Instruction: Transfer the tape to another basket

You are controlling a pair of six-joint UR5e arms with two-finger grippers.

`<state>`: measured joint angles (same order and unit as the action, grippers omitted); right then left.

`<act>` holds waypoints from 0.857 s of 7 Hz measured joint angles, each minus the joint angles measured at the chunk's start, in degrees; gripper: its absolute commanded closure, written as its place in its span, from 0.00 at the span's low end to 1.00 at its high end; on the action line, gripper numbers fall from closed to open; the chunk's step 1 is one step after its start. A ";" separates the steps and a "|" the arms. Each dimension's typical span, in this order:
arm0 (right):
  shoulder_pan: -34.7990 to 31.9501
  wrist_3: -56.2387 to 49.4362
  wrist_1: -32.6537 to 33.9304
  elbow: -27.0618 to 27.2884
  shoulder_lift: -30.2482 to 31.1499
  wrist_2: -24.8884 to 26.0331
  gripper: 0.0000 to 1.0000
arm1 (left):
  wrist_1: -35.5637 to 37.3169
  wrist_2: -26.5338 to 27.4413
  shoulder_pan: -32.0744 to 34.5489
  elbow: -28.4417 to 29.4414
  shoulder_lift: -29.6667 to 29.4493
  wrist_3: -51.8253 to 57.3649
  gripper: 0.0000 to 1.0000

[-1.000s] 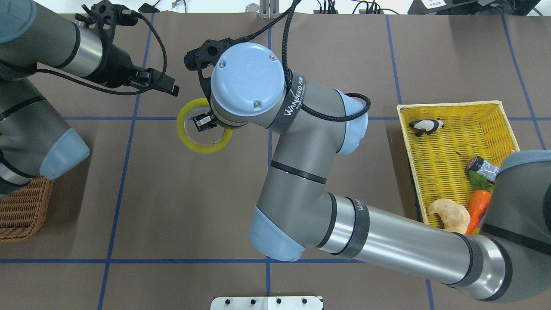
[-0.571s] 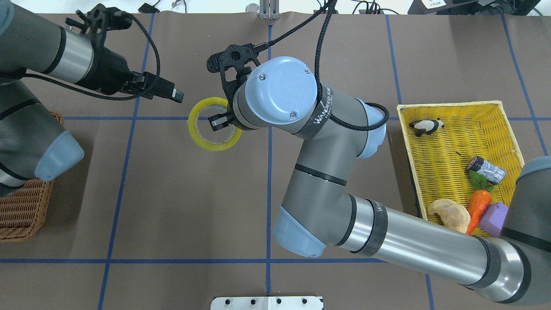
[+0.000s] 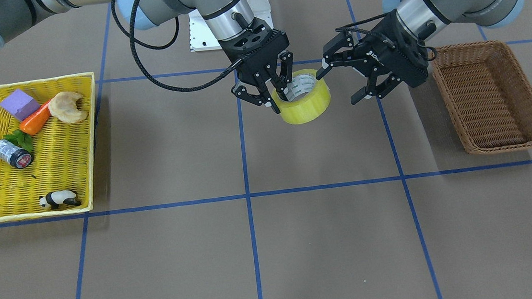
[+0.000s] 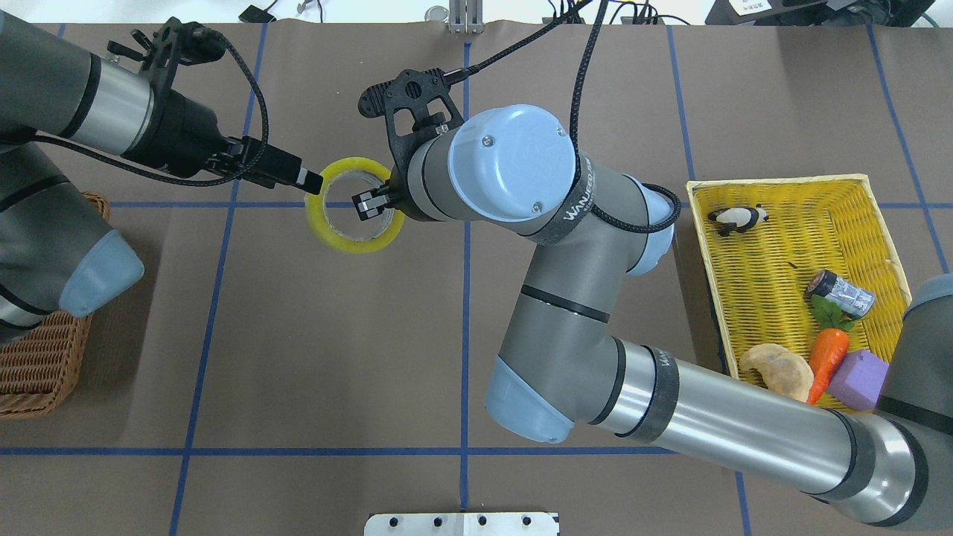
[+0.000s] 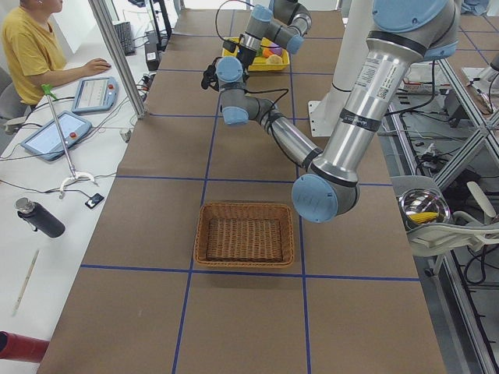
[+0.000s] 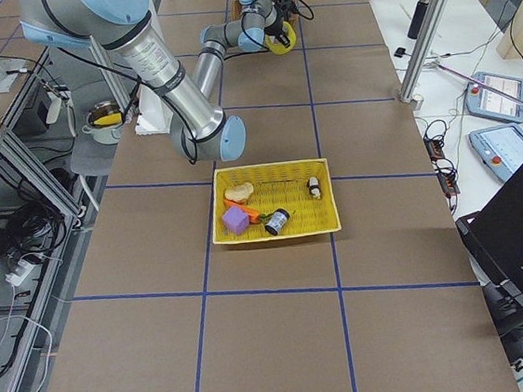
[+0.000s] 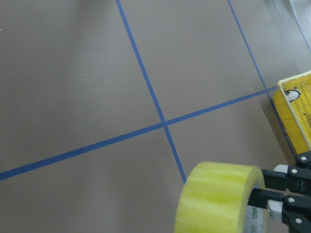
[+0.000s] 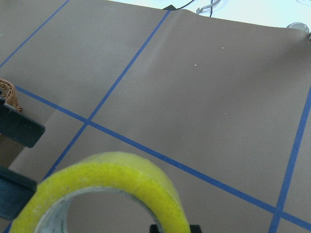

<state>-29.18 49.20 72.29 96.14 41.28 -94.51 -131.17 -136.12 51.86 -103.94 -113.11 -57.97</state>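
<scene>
In the front view, the right gripper (image 3: 276, 95) pinched the wall of the tape (image 3: 310, 104), with one finger in the hole and one outside. The tape was tilted and sat between the two grippers. The left gripper (image 3: 337, 87) was spread wide and held nothing. It was just beside the tape, on the side where the basket (image 3: 444, 86) stood on the worktop (image 3: 301, 223). The tray (image 3: 92, 136) lay well apart on the other side.

From overhead, the tape (image 4: 348, 244) looked like a yellow ring. One finger of the right gripper (image 4: 381, 201) showed inside the ring. A finger of the left gripper (image 4: 301, 176) reached the ring's outer edge. I could not tell if it touched.

In the left side view, the basket (image 5: 245, 209) was close. Both grippers were far off and too small to judge.

In the right side view, the tape (image 6: 280, 40) was a small yellow spot at the far end of the worktop.

In the left wrist view, the tape (image 7: 218, 194) was low in the picture. The right gripper's black fingers clamped its right edge. A corner of the tray (image 7: 294, 114) showed behind.

In the right wrist view, the tape (image 8: 121, 174) was very close at the bottom. The left gripper's dark fingers (image 8: 19, 128) stood at the left edge, one well apart from the other.
</scene>
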 measured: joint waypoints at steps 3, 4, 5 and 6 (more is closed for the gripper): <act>0.10 0.30 -6.89 -0.09 1.94 0.03 1.00 | -0.93 -1.36 -0.22 -0.03 -0.06 -0.04 0.01; 0.24 0.30 -9.74 -0.16 2.58 0.05 1.00 | -1.27 -1.46 -0.25 -0.04 -0.08 -0.06 0.01; 0.50 0.28 -13.01 -0.26 3.54 0.09 1.00 | -1.72 -1.66 -0.29 -0.04 -0.09 -0.37 0.02; 0.82 0.28 -15.12 -0.36 4.29 0.13 1.00 | -2.49 -1.97 -0.32 0.01 -0.09 -1.04 0.02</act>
<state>-28.36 49.48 57.17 95.78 45.57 -94.38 -133.66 -138.08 51.54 -103.93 -113.20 -59.00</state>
